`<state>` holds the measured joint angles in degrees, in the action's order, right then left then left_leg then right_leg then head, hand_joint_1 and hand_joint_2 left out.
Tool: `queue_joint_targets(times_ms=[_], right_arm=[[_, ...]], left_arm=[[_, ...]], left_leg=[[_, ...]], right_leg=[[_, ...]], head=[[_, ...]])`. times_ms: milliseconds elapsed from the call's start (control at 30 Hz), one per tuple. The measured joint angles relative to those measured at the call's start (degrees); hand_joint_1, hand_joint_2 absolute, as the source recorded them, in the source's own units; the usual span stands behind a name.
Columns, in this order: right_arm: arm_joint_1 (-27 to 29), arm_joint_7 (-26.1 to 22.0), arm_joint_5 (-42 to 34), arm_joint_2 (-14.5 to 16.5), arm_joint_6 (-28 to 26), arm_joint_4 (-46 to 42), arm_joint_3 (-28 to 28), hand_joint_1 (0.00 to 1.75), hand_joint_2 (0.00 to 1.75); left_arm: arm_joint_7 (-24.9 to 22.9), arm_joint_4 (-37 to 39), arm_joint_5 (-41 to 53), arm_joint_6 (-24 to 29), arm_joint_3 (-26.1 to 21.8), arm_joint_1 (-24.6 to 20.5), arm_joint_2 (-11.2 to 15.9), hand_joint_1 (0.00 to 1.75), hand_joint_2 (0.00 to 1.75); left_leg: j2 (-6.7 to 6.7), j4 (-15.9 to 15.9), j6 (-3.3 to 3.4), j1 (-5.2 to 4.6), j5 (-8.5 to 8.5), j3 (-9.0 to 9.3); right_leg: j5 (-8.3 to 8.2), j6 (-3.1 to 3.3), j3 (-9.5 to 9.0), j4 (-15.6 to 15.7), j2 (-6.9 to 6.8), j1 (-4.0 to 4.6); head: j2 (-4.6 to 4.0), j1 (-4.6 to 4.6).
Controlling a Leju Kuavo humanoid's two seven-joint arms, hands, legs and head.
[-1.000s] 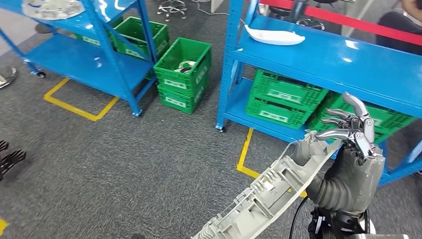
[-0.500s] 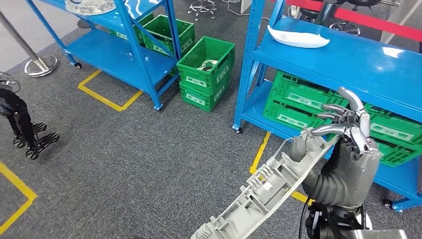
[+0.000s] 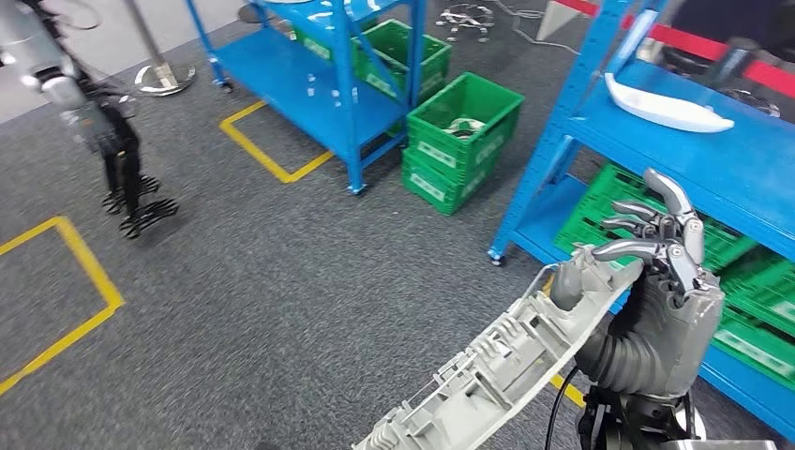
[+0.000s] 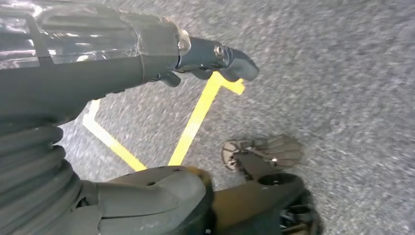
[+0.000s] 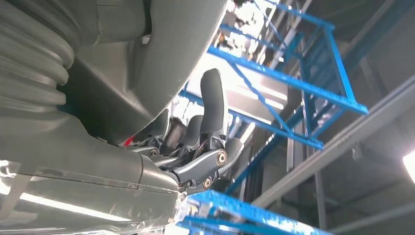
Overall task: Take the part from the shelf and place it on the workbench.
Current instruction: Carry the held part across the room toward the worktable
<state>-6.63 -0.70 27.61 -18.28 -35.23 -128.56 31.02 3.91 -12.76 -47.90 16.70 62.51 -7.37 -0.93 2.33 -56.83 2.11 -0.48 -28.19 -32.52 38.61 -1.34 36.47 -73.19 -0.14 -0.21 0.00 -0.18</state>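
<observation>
Long grey ribbed part (image 3: 497, 370), tilted, in rt hand (image 3: 656, 281)

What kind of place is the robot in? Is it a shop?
Probably a factory storeroom or workshop, not a shop: blue metal shelving, green plastic crates holding parts, and yellow floor markings on grey carpet.

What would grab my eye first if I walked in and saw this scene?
Probably the long grey ribbed part held by the robot's right hand, slanting across the lower right of the head view. Behind it stand bright blue shelves with a white curved piece on top and green crates on the grey floor between them.
</observation>
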Motion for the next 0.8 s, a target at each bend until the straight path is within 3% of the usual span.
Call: queue_joint_targets(times_ms=[33, 67, 133, 200, 267, 333, 400, 467, 500, 533, 567, 633, 700, 733, 800], right_arm=[[0.2, 0.0, 0.0, 0.0, 0.0, 0.0, 0.0, 1.75, 1.75], [0.3, 0.0, 0.0, -0.1, 0.0, -0.1, -0.1, 1.75, 1.75], [0.4, 0.0, 0.0, -0.1, 0.0, -0.3, -0.1, 1.75, 1.75], [0.4, 0.0, 0.0, -0.1, 0.1, -0.5, -0.2, 1.75, 1.75], [0.3, 0.0, 0.0, -0.1, 0.2, -0.6, -0.2, 1.75, 1.75], [0.2, 0.0, 0.0, -0.1, 0.2, -0.5, -0.2, 1.75, 1.75], [0.2, 0.0, 0.0, -0.1, 0.3, -0.6, -0.2, 1.75, 1.75], [0.2, 0.1, 0.0, -0.1, 0.3, -0.6, -0.2, 1.75, 1.75], [0.2, 0.1, 0.0, -0.1, 0.3, -0.5, -0.2, 1.75, 1.75], [0.2, 0.1, 0.0, -0.1, 0.3, -0.5, -0.1, 1.75, 1.75], [0.2, 0.1, 0.0, -0.1, 0.3, -0.5, -0.1, 1.75, 1.75], [0.1, 0.1, 0.0, -0.1, 0.4, -0.5, -0.1, 1.75, 1.75], [0.0, 0.1, 0.0, -0.1, 0.4, -0.6, -0.2, 1.75, 1.75], [0.0, 0.1, 0.0, -0.1, 0.4, -0.6, -0.2, 1.75, 1.75], [0.0, 0.1, 0.0, -0.1, 0.4, -0.6, -0.2, 1.75, 1.75]], left_arm=[[-0.2, 0.0, 0.0, 0.0, 0.0, 0.1, -0.1, 0.0, 1.75], [-0.2, 0.0, 0.0, 0.0, 0.0, 0.1, -0.1, 0.0, 1.75], [0.1, 0.0, 0.0, 0.0, 0.0, 0.1, -0.2, 0.0, 1.75], [0.7, 0.0, 0.0, 0.1, 0.0, 0.1, -0.3, 0.0, 1.75], [1.1, 0.0, 0.0, 0.2, 0.0, 0.2, -0.3, 0.0, 1.75], [1.3, 0.0, 0.0, 0.2, 0.0, 0.3, -0.4, 0.0, 1.75], [1.4, 0.0, 0.0, 0.3, 0.0, 0.1, -0.5, 0.0, 1.75], [1.4, 0.0, 0.0, 0.3, 0.0, 0.0, -0.5, 0.0, 1.75], [1.3, 0.0, 0.0, 0.3, 0.0, 0.0, -0.5, 0.0, 1.75], [1.2, 0.0, 0.0, 0.3, 0.0, 0.0, -0.5, 0.0, 1.75], [1.1, 0.0, -0.1, 0.3, 0.0, 0.1, -0.5, 0.0, 1.75], [0.9, 0.0, -0.1, 0.3, 0.0, 0.0, -0.5, 0.0, 1.75], [0.8, 0.0, -0.1, 0.3, 0.0, -0.1, -0.5, 0.0, 1.75], [0.7, 0.0, 0.0, 0.3, 0.0, -0.1, -0.5, 0.0, 1.75], [0.7, 0.0, 0.0, 0.2, 0.0, 0.0, -0.5, 0.0, 1.75]], left_leg=[[0.78, -0.1, -0.03, -0.01, 0.05, -0.01], [1.5, -0.2, -0.08, -0.02, 0.07, 0.01], [2.7, -0.5, -0.27, -0.05, 0.06, -0.12], [3.55, -0.7, -0.86, -0.05, 0.27, -0.73], [4.06, -0.8, -1.56, 0.02, 0.54, -1.32], [1.31, -2.1, -2.12, -0.15, -0.6, -2.13], [-2.21, -7.7, -2.75, 0.0, -3.97, -4.74], [-2.7, -14.9, -3.38, 0.66, -7.02, -8.09], [-2.64, -16.7, -3.62, 0.92, -7.31, -8.87], [-2.67, -16.3, -3.8, 1.1, -6.51, -8.5], [-2.91, -13.8, -3.89, 1.22, -4.9, -7.05], [-5.03, -6.0, -3.83, 1.09, -1.68, -2.72], [-6.77, -1.5, -3.29, 0.65, -0.62, -0.49], [-6.73, -1.1, -2.99, 0.38, -0.77, -0.5], [-5.35, -0.9, -2.2, 0.41, -0.39, -0.77]], right_leg=[[-1.3, 0.05, -0.39, 1.0, 0.14, 0.0], [-3.49, 0.17, -1.68, 4.0, 0.42, -0.04], [-7.35, 0.57, -4.88, 11.6, 2.26, -0.2], [-8.31, 1.06, -6.42, 15.6, 3.65, -0.26], [-8.29, 1.59, -6.52, 16.3, 3.07, -0.28], [-8.69, 2.25, -6.65, 16.8, 1.99, -0.43], [-8.9, 2.72, -6.76, 17.1, 0.66, -0.41], [-8.88, 2.83, -6.71, 17.1, -0.82, -0.3], [-8.83, 2.8, -6.71, 17.1, -1.58, -0.3], [-8.77, 2.72, -6.73, 17.1, -2.26, -0.3], [-8.69, 2.59, -6.78, 17.0, -2.91, -0.31], [-8.41, 2.15, -6.87, 16.8, -4.0, -0.21], [-8.18, 1.6, -6.88, 16.6, -4.94, 0.06], [-8.14, 1.32, -6.9, 16.6, -5.48, 0.14], [-7.85, 0.68, -7.01, 16.6, -6.16, 0.0]], head=[[0.0, 0.33], [0.0, 0.62], [0.0, 1.14], [0.0, 1.42], [0.0, 1.34], [0.0, 0.94], [0.0, 0.14], [0.0, -0.61], [0.0, -0.91], [0.0, -1.23], [0.0, -1.57], [0.0, -2.28], [0.0, -2.64], [0.0, -2.58], [0.0, -2.31]])
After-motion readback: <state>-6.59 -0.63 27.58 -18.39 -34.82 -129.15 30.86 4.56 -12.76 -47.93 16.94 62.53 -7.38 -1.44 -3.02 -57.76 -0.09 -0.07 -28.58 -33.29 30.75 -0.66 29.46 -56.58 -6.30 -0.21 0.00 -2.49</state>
